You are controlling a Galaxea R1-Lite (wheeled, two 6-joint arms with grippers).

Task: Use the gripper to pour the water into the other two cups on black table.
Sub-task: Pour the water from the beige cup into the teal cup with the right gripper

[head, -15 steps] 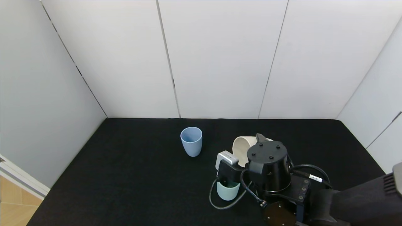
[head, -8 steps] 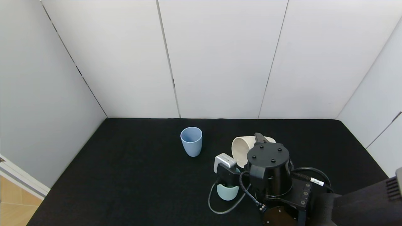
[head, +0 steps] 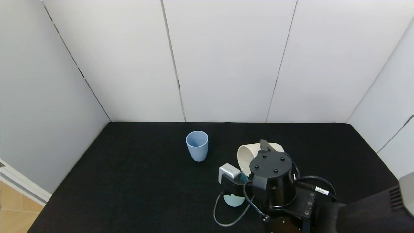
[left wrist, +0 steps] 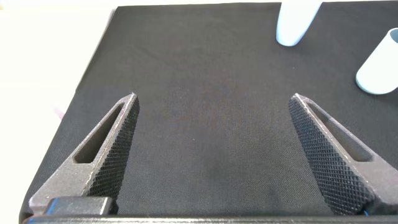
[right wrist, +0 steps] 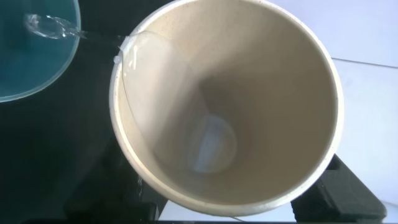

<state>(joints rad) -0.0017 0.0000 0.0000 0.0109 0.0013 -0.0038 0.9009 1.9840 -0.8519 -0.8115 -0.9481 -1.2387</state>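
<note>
My right gripper (head: 263,146) is shut on a cream-beige cup (head: 247,156) that it holds tipped on its side over the black table (head: 136,181). In the right wrist view a thin stream of water (right wrist: 93,37) runs off the cream cup's rim (right wrist: 127,46) into the mint green cup (right wrist: 31,56) below. From the head, the mint green cup (head: 233,200) is mostly hidden under the wrist. The pale blue cup (head: 197,145) stands upright and apart, further back to the left. My left gripper (left wrist: 211,99) is open over bare table.
White wall panels (head: 226,61) close the table in at the back and on both sides. In the left wrist view a pale cup (left wrist: 296,25) and a second pale cup (left wrist: 380,62) stand beyond the open fingers (left wrist: 106,155).
My right wrist has drawn nearer and slightly left, covering more of the mint green cup. The cream cup has tipped further. The pale blue cup has not moved.
</note>
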